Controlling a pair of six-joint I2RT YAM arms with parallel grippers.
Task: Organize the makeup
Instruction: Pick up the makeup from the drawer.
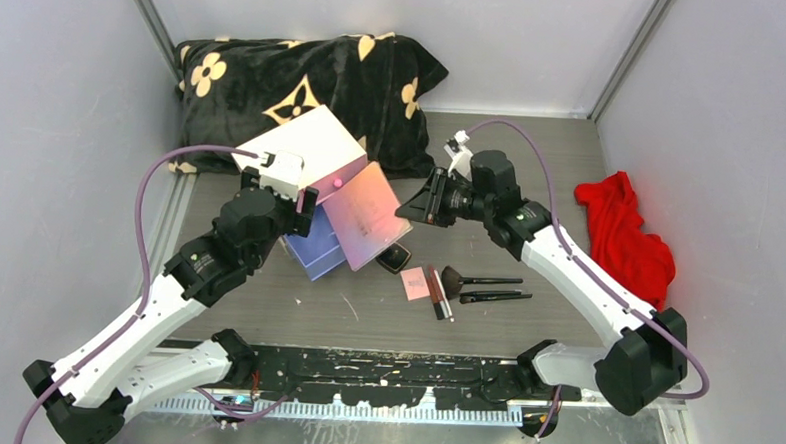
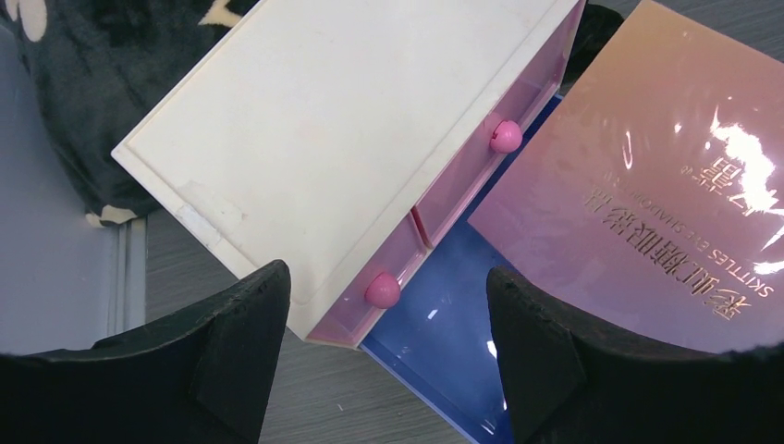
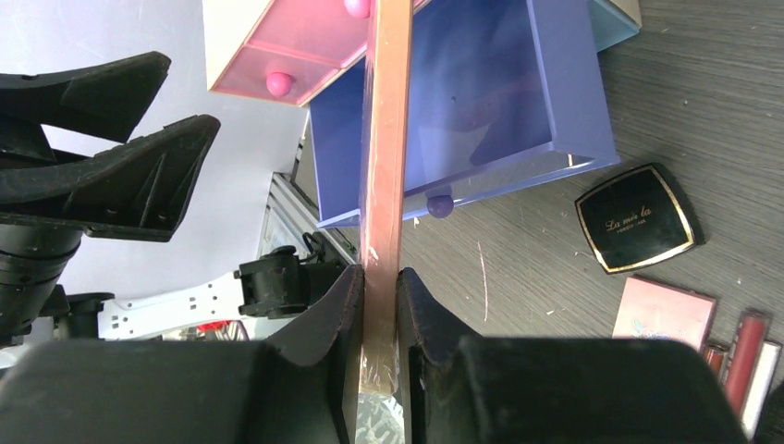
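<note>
My right gripper [image 3: 381, 277] is shut on the near edge of the flat iridescent pink palette [image 1: 366, 213], which shows edge-on in the right wrist view and hangs tilted over the pulled-out blue drawer [image 3: 481, 102]. Open and holding nothing, my left gripper [image 2: 386, 277] hovers over the front of the white chest [image 2: 351, 120], above a pink drawer knob [image 2: 382, 290]. On the table lie a black compact [image 1: 394, 258], a pink compact [image 1: 415, 283], slim tubes [image 1: 442, 296] and two black-handled brushes [image 1: 477, 280].
A black cushion with cream flowers [image 1: 305, 78] lies behind the chest. A red cloth [image 1: 624, 237] is crumpled at the right. The enclosure's grey walls stand close on both sides.
</note>
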